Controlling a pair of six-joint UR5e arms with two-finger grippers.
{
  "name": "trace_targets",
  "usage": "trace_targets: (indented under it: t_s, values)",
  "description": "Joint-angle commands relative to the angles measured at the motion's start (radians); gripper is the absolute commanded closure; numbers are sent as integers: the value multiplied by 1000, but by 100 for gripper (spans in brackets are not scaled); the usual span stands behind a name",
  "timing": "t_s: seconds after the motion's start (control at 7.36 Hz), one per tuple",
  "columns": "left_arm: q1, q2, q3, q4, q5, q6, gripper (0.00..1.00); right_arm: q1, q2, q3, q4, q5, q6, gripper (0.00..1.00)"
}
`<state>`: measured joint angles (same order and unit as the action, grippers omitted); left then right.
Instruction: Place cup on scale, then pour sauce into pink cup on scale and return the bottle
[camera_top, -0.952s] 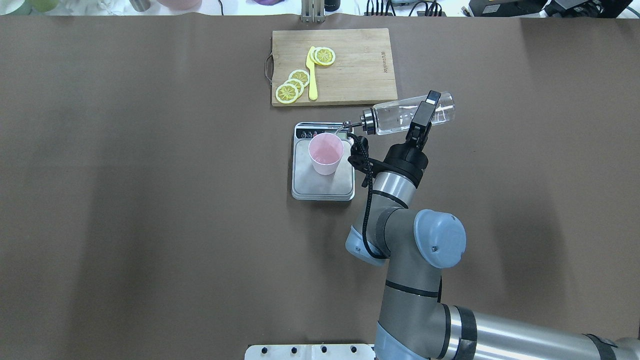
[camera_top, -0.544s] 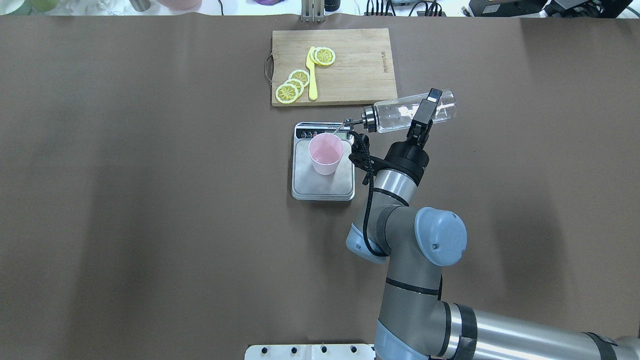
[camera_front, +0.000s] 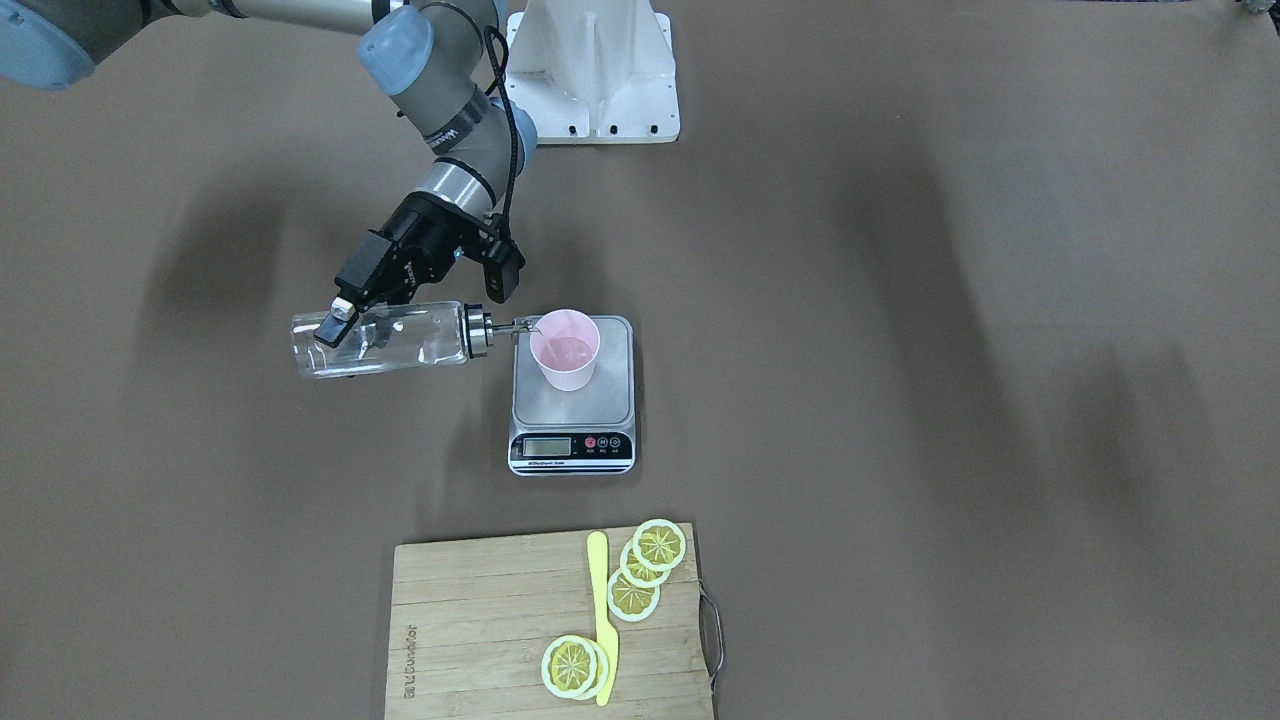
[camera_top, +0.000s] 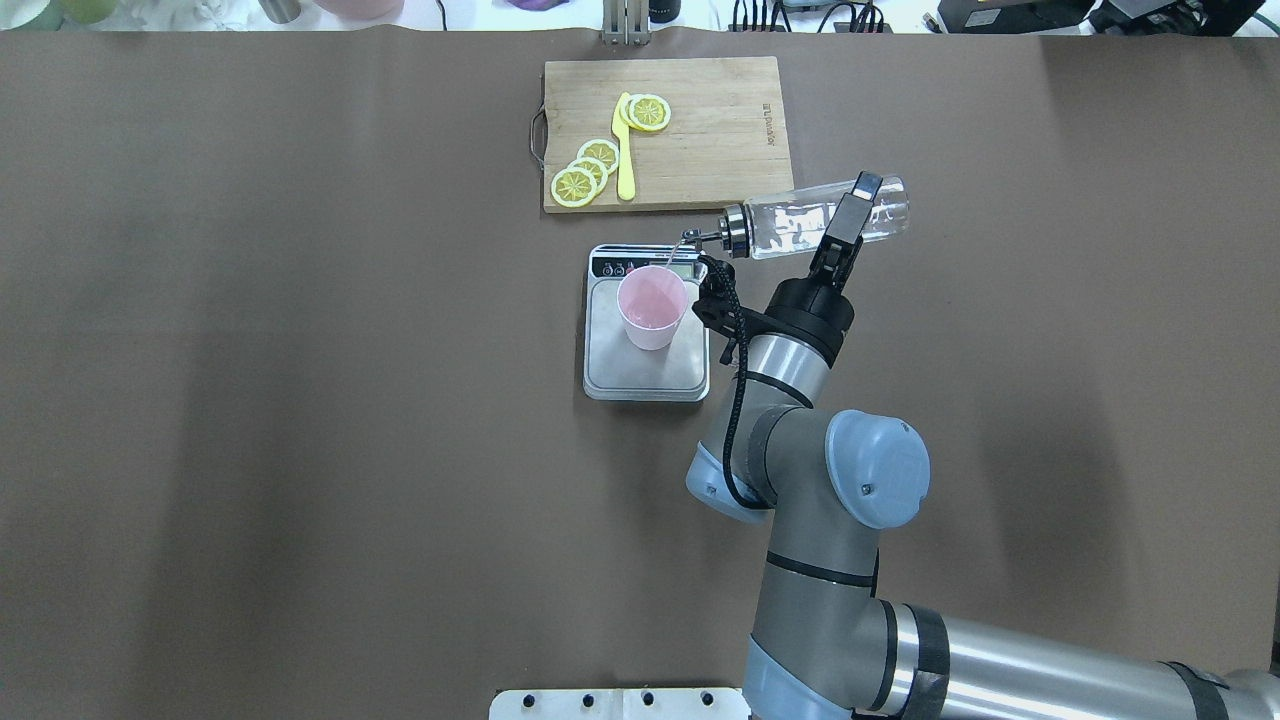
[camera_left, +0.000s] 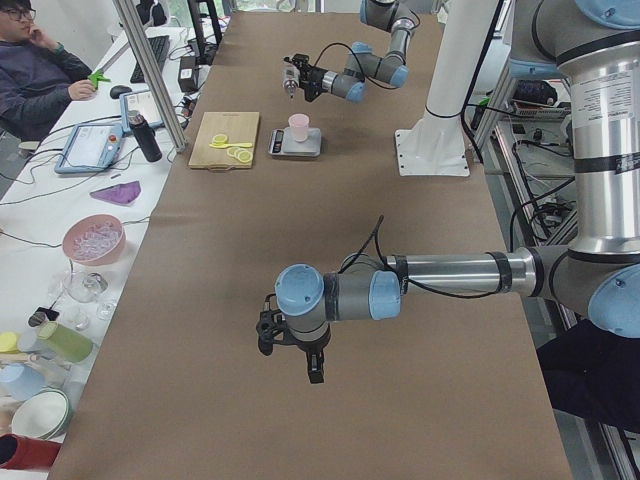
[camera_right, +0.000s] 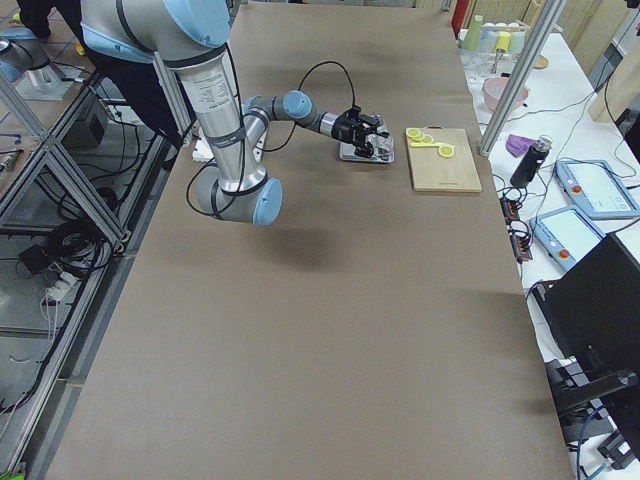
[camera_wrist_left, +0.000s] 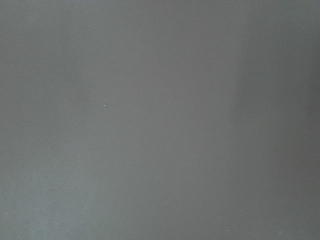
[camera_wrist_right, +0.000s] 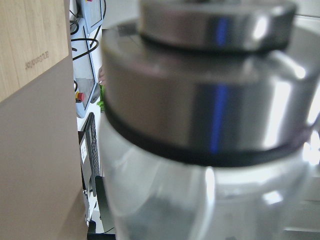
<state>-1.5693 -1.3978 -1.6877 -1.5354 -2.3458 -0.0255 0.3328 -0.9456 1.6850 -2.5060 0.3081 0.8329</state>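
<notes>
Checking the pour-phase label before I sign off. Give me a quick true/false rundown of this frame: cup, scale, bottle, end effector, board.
1. The cup stands upright on the scale. True.
2. The bottle stands upright on the table. False: the right end effector holds it in the air, tipped close to level.
3. The bottle's spout points toward the cup. True.
4. The lemon slices lie on the scale. False: they lie on the cutting board, beyond the scale from the robot.
</notes>
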Motion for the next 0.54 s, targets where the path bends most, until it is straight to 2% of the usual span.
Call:
trace_targets:
  t_s: [0.0,0.14,0.41]
  values:
    - [0,-1,-6,-2,0,-1,2,-3,2,-1,4,5,60,100]
    - [0,-1,-6,-2,-1,1,2,-5,4,-1,4,9,74,100]
    - [0,0,-3,-2,-80,2,2,-5,4,8,7,52,123,100]
